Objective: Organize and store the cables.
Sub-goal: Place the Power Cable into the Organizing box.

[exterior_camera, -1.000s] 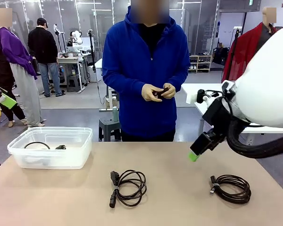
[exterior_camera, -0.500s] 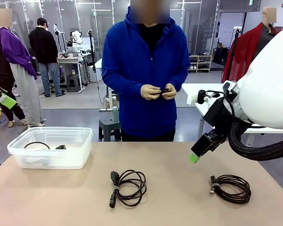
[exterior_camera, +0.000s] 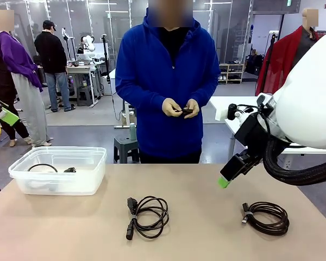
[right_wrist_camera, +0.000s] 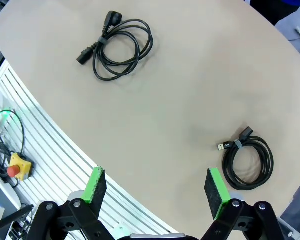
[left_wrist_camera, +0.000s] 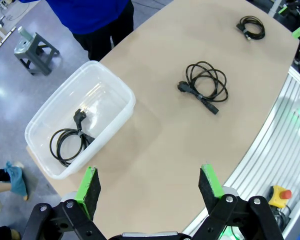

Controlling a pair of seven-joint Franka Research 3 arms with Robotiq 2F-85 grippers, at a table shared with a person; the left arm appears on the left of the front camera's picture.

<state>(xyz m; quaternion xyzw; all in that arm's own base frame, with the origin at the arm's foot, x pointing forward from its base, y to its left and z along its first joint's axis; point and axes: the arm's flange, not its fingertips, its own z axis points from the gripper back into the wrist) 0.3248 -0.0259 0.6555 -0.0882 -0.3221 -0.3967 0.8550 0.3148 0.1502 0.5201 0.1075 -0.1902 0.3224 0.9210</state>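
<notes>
Cables (exterior_camera: 164,213): 3 coils in play. Binned coil (left_wrist_camera: 81,134) lies flat on the bottom of a clear bin (exterior_camera: 60,185) at the far L end of the table (exterior_camera: 206,187), so that one's stored. Mid coil (left_wrist_camera: 200,95) lies loose on the bare top nr the robot's edge, well apart from the bin. R coil (right_wrist_camera: 235,146) lies loose too, on the R side.

R gripper (right_wrist_camera: 155,186) hangs above the table w/ jaws wide, nothing btwn the pads. In its wrist view the R coil sits off to one side, not under centre. L gripper (left_wrist_camera: 148,184) is up high over the L end nr the bin, also wide & empty.

Vs a sec ago, hardly anything has changed. No coil has shifted and the R gripper dipped a touch at most. Person's hands (exterior_camera: 179,107) dropped slightly, fiddling w/ a small dark item, too small to ID.

So no pick is under way yet: 1 stored, 2 on the table. Prob. next is the L arm moving in over the table's L end by the bin, while the R arm stays still. Thin loops could splay if pinched on one strand; the tie looks the safer grab.
</notes>
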